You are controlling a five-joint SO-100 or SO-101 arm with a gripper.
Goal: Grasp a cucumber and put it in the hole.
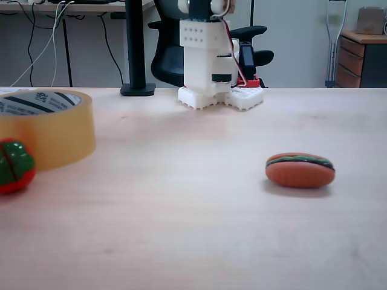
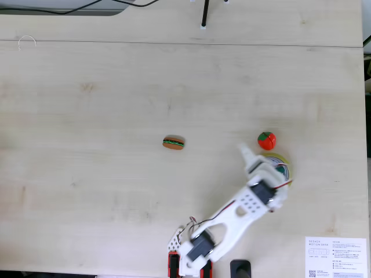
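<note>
In a fixed view from above, my gripper (image 2: 262, 162) hangs over the tan tape roll (image 2: 285, 161) at the right of the table. One white finger (image 2: 246, 155) sticks out sideways toward the upper left, so the jaws stand apart. A small dark green patch, probably the cucumber (image 2: 281, 169), shows in the hole beside the gripper, which covers most of the hole. In the low fixed view, the tape roll (image 1: 54, 130) lies flat at the left, and nothing rises above its white printed core (image 1: 36, 101).
A round red-and-green toy (image 2: 266, 139) (image 1: 13, 166) sits close beside the roll. A toy hotdog (image 2: 173, 142) (image 1: 300, 170) lies alone mid-table. The arm's base (image 2: 191, 258) (image 1: 211, 90) stands at the table edge, with a printed card (image 2: 336, 255) near it.
</note>
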